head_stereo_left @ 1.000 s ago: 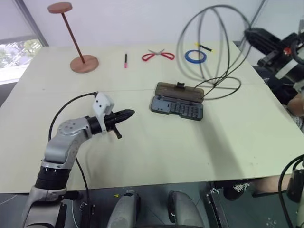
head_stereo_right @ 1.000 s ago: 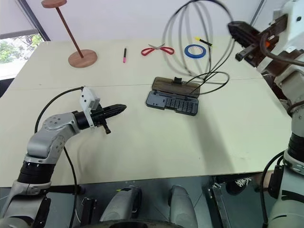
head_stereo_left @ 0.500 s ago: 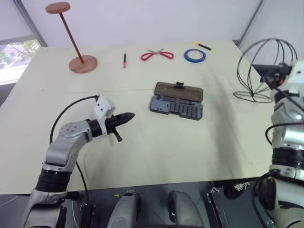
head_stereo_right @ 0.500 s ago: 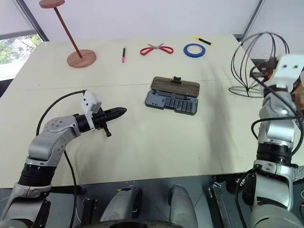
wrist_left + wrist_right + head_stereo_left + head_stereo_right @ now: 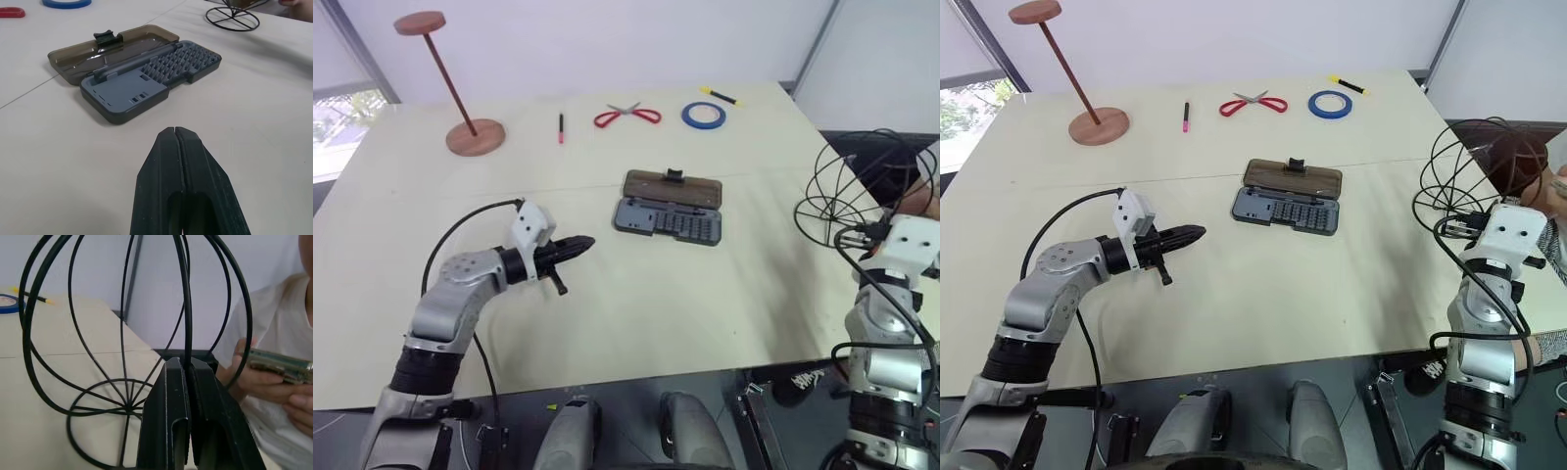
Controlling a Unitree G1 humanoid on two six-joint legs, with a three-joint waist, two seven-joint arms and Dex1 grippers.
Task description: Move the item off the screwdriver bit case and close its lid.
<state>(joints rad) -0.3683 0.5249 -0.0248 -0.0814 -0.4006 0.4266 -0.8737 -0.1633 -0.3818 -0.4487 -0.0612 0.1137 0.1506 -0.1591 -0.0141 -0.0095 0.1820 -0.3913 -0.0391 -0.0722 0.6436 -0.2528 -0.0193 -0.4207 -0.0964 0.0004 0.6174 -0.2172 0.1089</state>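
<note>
A: Starting at the far left of the table [image 5: 636, 313], well away from the screwdriver bit case [image 5: 670, 217]?

B: Reddish-brown stand [image 5: 455, 83] there, upright, round base on the tabletop. Then a pink-tipped pen [image 5: 561, 128], red-handled scissors [image 5: 626, 117] and a blue tape roll [image 5: 703, 116], strung along behind the case at the far edge. Small yellow-and-black marker [image 5: 719, 95] just beyond the tape.

A: And nearer than the case, on its left?

B: Left gripper [image 5: 582, 245], fingers pressed together, holding nothing, hovering over the table and aimed toward the case. Seen along its own fingers [image 5: 178, 147] as well, tips near the case's front edge but not touching.

A: The case itself?

B: Lying open at mid-table. Dark grey tray facing up, rows of bits showing. Smoky-brown lid [image 5: 673, 185] folded flat on the table behind the tray, black latch tab on its far long edge. Nothing resting on tray or lid.

A: Further right?

B: The item [image 5: 857, 191], black wire globe, well right of the case at the table's right edge, off the case entirely. Right gripper [image 5: 188, 367] clamped shut on one of its wire loops. Whether its ring base touches the table, cannot tell. Just past it, a person's hands [image 5: 266, 382] holding a phone.
</note>
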